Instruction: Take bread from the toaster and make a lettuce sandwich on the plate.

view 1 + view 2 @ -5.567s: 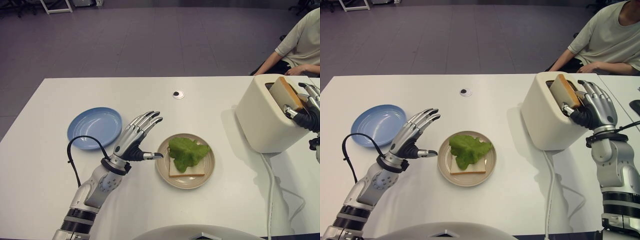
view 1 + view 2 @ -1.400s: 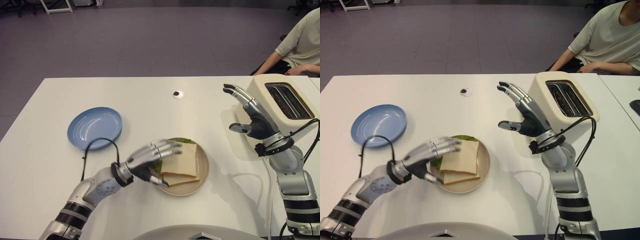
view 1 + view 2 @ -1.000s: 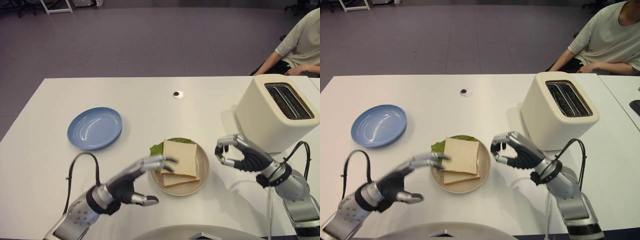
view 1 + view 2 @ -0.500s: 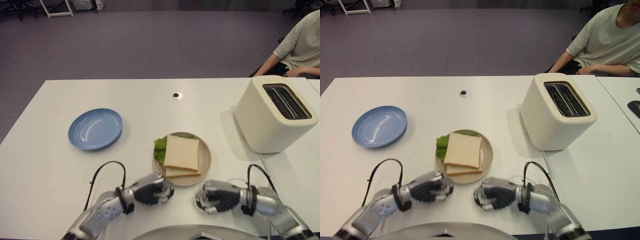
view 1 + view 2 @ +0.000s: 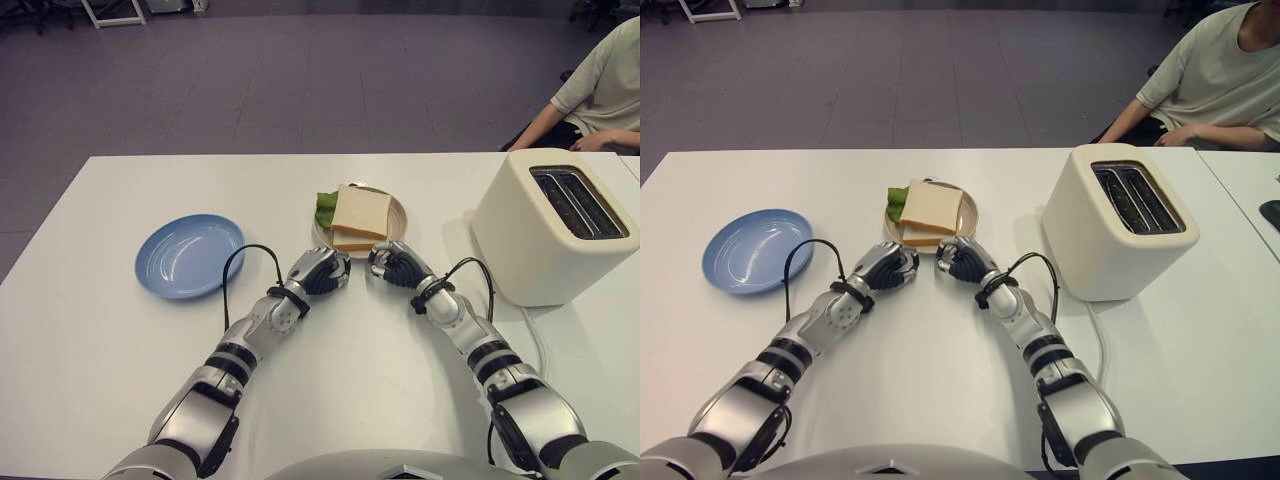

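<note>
Plate (image 5: 398,213) slid to 12 o'clock: 2 bread slices (image 5: 360,210), 1 lettuce (image 5: 325,208); left robot hand (image 5: 318,271), right robot hand (image 5: 393,264) fisted, empty.

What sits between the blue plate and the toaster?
The left robot hand and right robot hand, both curled shut, with the sandwich on its plate just beyond; both views show it.

Sandwich (image 5: 360,212) on plate (image 5: 401,218), table (image 5: 350,380) ctr; toaster (image 5: 545,245) to rt, 2nd plate (image 5: 190,255) lt.
</note>
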`<state>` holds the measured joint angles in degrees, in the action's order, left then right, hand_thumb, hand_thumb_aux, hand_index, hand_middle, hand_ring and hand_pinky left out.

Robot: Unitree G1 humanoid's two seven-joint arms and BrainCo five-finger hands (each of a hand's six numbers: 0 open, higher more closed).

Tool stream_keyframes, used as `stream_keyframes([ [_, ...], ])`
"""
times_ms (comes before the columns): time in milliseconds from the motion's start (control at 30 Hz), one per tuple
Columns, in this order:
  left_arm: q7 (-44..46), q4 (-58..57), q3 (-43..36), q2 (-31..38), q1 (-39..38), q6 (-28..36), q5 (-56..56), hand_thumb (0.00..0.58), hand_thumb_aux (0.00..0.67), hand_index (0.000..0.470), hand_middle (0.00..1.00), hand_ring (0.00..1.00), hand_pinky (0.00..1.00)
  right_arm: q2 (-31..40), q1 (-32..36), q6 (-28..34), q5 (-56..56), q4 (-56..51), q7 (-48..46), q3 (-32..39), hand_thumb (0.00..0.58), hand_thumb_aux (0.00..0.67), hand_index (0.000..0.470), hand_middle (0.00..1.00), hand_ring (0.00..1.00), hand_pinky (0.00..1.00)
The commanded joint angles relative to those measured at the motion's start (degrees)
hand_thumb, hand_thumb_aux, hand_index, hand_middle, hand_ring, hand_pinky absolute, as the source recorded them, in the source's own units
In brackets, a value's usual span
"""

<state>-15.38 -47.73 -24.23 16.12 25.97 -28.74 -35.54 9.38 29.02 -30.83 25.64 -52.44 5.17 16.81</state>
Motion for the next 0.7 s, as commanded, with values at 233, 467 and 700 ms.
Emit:
stream_keyframes([
  [233, -9.4, 16.0, 9.6, -2.0, -13.7, -31.7, 16.5, 0.0, 0.0, 0.0, 0.0, 0.0, 0.0, -1.2, -11.5, -21.5, -14.9, 17.9, 1.3, -9.5, 0.0, 0.0, 0.0, 0.0, 0.0, 0.0],
  [467, -4.0, 15.4, 15.8, -6.1, -16.0, -28.1, 28.7, 0.0, 0.0, 0.0, 0.0, 0.0, 0.0, -2.8, -12.6, -19.6, -15.3, 17.5, 7.0, -15.3, 0.0, 0.0, 0.0, 0.0, 0.0, 0.0],
  [700, -5.4, 14.7, 21.2, -7.7, -17.5, -26.5, 24.1, 0.0, 0.0, 0.0, 0.0, 0.0, 0.0, -2.7, -13.8, -19.7, -15.3, 16.3, 6.2, -16.1, 0.0, 0.0, 0.0, 0.0, 0.0, 0.0],
])
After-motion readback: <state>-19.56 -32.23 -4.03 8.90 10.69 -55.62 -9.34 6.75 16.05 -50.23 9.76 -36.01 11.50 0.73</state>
